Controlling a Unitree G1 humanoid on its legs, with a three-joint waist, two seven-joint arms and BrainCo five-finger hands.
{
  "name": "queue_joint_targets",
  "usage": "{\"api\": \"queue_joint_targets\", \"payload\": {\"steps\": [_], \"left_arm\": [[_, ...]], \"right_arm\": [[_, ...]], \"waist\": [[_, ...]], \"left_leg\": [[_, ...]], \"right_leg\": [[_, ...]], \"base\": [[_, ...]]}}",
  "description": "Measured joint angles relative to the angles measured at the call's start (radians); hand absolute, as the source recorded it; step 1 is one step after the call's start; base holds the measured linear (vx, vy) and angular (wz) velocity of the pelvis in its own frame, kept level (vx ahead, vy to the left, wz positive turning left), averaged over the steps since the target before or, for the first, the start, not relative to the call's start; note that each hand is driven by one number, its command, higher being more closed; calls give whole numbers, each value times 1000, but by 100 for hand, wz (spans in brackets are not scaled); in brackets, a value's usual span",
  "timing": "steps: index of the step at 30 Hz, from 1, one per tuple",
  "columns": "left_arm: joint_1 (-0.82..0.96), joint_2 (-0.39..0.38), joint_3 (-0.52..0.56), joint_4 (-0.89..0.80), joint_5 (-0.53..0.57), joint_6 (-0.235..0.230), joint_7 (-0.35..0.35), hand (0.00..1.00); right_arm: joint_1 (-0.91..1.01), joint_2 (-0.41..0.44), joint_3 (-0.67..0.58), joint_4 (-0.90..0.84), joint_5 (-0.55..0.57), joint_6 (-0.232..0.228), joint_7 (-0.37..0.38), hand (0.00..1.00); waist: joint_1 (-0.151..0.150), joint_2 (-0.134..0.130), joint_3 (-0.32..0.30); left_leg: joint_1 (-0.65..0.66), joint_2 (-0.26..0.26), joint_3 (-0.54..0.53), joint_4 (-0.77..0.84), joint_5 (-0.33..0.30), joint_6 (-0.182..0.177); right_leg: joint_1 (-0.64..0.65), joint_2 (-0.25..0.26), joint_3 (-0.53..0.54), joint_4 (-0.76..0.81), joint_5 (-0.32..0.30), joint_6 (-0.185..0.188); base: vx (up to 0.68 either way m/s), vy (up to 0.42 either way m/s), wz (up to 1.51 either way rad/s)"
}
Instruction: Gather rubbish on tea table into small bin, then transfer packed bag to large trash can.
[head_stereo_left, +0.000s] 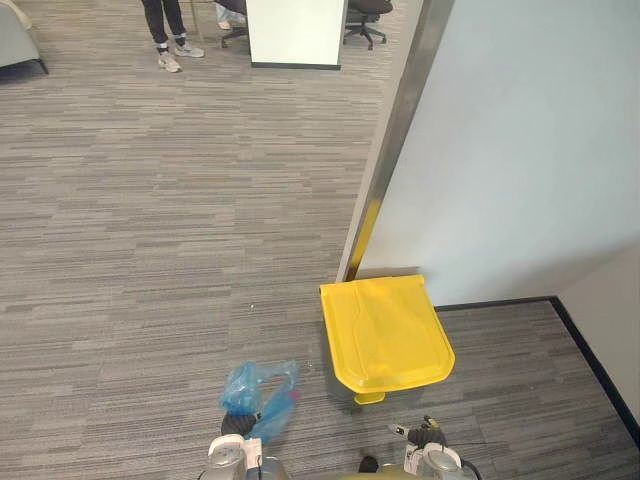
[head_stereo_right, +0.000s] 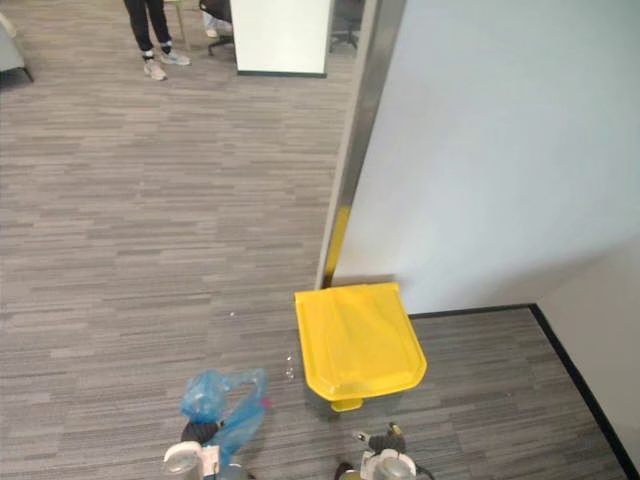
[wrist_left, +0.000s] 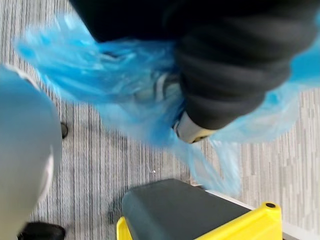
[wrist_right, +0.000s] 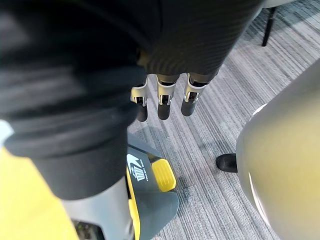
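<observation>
The blue bag hangs at about seven o'clock in my head view, its plastic bunched round my left hand, whose fingers look curled into it. I judge the gathering done and the transfer in hand. The large trash can sits at five o'clock, just beside the bag, with its yellow lid down. The next move probably calls for raising that lid, perhaps by its yellow pedal, then carrying the bag over the opening. My right hand hangs near the pedal, fingers straight and empty. Grey striped carpet covers the floor, a person's legs stand at eleven o'clock, and a pale wall fills three o'clock.
</observation>
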Motion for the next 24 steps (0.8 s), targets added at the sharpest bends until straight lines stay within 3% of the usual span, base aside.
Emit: {"api": "queue_joint_targets", "payload": {"steps": [6,11,14,15,17,19,22,24], "left_arm": [[19,-8,48,15,-3,-1,3,100],[24,-6,71,18,-2,-1,3,100],[24,-4,71,-1,-1,-3,1,100],[19,-4,75,3,-1,-3,1,100],[15,-4,76,4,-1,-4,2,100],[3,11,67,14,-1,-5,1,100],[-6,22,65,14,-1,-6,2,100],[-34,0,64,35,0,-6,9,100]], "right_arm": [[-6,-19,2,1,-2,2,-2,0],[-5,-22,20,0,-2,3,-7,0],[-2,-25,41,-8,-2,3,-7,0],[-5,-25,41,-21,-2,2,-7,0],[-17,-30,41,-25,-2,1,-6,0],[-27,-30,41,-27,-3,2,-7,0],[-41,-25,41,-20,-5,6,-10,0],[-61,-45,40,-18,-15,13,-11,0]], "waist": [[5,19,5],[4,9,10],[8,-1,25],[6,-1,39],[2,4,46],[6,-7,53],[9,-27,70],[8,8,96]], "left_leg": [[21,10,76,-24,0,0],[22,14,99,-14,-4,3],[16,26,94,47,-46,16],[39,19,85,54,-73,40],[64,24,79,70,-90,46],[57,50,72,154,-140,35],[57,56,95,231,-189,14],[60,80,88,292,-233,-24]], "right_leg": [[-39,20,69,-1,27,-7],[-46,24,86,-5,46,-9],[-79,6,71,107,1,-7],[-143,-27,30,264,-30,5],[-192,-51,-34,363,-49,-12],[-281,-56,-83,336,-30,-23],[-313,-55,-128,180,6,-17],[-307,-35,-138,173,30,-2]], "base": [[-42,-3,-42],[-52,5,-18],[-105,-7,-5],[-115,6,4],[-75,-3,7],[43,-53,5],[68,-101,-10],[211,-117,-18]]}}
